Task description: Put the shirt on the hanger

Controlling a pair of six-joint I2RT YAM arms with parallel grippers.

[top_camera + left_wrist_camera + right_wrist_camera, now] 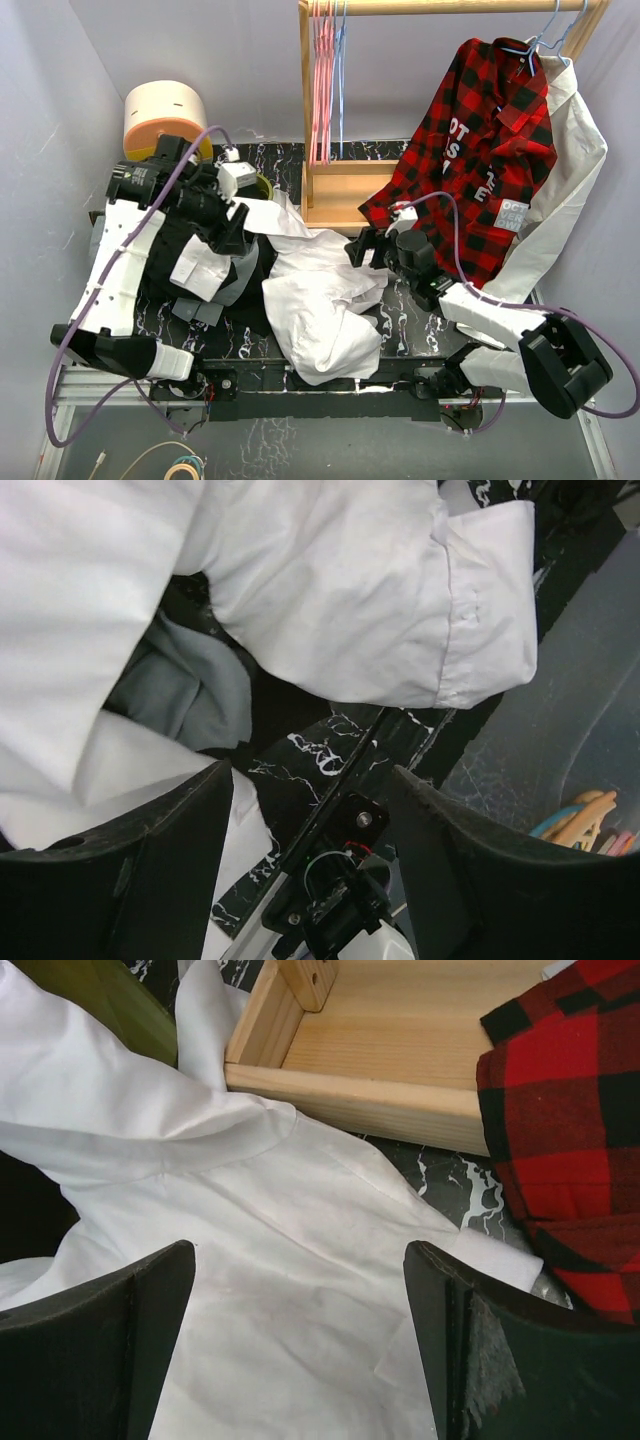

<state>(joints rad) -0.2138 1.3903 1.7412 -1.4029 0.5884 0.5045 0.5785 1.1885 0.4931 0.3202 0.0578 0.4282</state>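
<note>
The white shirt lies crumpled on the dark marbled table, between the two arms. My left gripper is open and empty above the shirt's left part; in the left wrist view a buttoned cuff hangs past the jaws and the table's near edge shows between them. My right gripper is open and empty just over the shirt's right side; its wrist view shows flat white cloth between the fingers. A light blue wire hanger hangs among pink ones on the wooden rail.
A red-and-black plaid shirt and a second white shirt hang at the right on two more light blue hangers. The wooden rack base stands behind the shirt. A black garment lies under my left arm. A yellow-and-white roll sits back left.
</note>
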